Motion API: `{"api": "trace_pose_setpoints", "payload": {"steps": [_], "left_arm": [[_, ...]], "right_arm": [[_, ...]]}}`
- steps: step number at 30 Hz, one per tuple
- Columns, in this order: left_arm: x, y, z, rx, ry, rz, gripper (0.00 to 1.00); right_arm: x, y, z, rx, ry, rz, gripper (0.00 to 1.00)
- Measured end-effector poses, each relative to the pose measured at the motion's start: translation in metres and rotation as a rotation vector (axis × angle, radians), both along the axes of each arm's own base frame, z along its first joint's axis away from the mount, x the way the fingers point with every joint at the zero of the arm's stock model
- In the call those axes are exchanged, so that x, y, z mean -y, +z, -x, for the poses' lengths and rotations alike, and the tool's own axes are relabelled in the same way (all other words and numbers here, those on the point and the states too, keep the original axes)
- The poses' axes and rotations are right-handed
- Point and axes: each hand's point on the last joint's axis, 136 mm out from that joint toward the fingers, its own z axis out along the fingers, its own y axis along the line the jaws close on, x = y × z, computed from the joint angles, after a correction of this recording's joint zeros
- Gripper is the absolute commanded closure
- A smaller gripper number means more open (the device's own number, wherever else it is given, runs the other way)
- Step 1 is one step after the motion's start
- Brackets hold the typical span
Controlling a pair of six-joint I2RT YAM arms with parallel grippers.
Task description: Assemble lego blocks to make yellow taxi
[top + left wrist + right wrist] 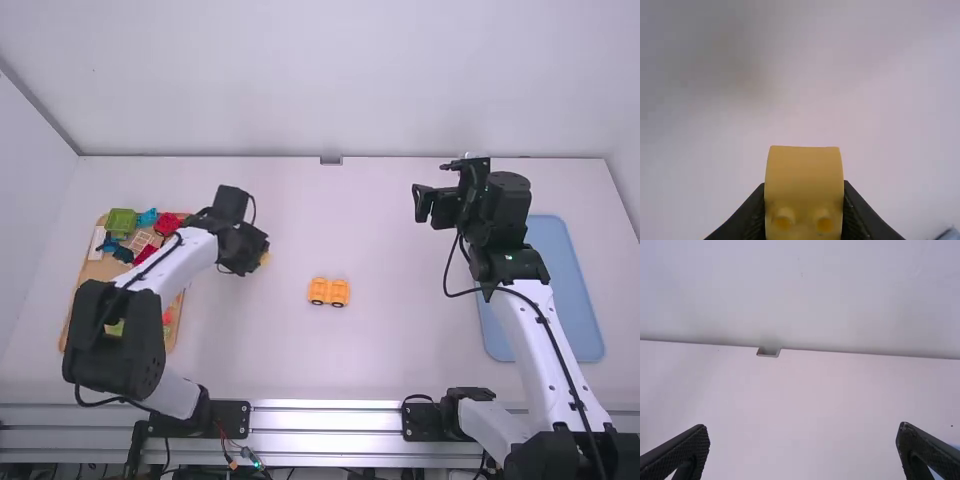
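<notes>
Fingers on the left gripper (pixel 240 248) are pinching a yellow block (pixel 804 182), while those on the right gripper (pixel 422 203) are spread well apart with nothing between them. Under it all lies the white desk (pixel 400 350), running away to a pale wall (pixel 330 80). Both arms reach out over it, the left arm (pixel 190 255) slanting across a wooden board, the right arm (pixel 535 320) stretching up beside a blue tray. That blue tray (pixel 575 290) lies flat on the right side of the desk, partly behind the arm. Over on the left, the wooden board (pixel 92 272) carries a jumble of coloured pieces, among them a green one (pixel 121 221), a red one (pixel 167 223) and a light blue one (pixel 148 217). Smaller than those two, the orange-yellow wheeled piece (pixel 328 291) sits on the desk near the middle, between board and tray. Smallest is the pinched block, its two round studs showing, just to the right of the board.
</notes>
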Motion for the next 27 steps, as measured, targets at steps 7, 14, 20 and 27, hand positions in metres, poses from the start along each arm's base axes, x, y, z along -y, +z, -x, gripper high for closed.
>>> {"api": "trace_pose_setpoints", "payload": {"steps": [7,14,20,27], "left_arm": [[0.041,-0.013,0.033,-0.111,0.159,-0.046,0.98],[0.036,-0.017,0.033,-0.116,0.335,-0.066,0.98],[0.026,-0.049,0.05,-0.271,0.403,-0.162,0.98],[0.026,-0.05,0.042,-0.29,0.481,-0.176,0.98]], "right_arm": [[0.0,0.0,0.0,0.0,0.0,0.0,0.02],[0.0,-0.001,0.001,-0.008,-0.002,-0.003,0.02],[0.0,-0.001,0.001,-0.018,-0.018,-0.035,0.02],[0.0,-0.002,0.001,-0.026,-0.024,-0.048,0.02]]}}
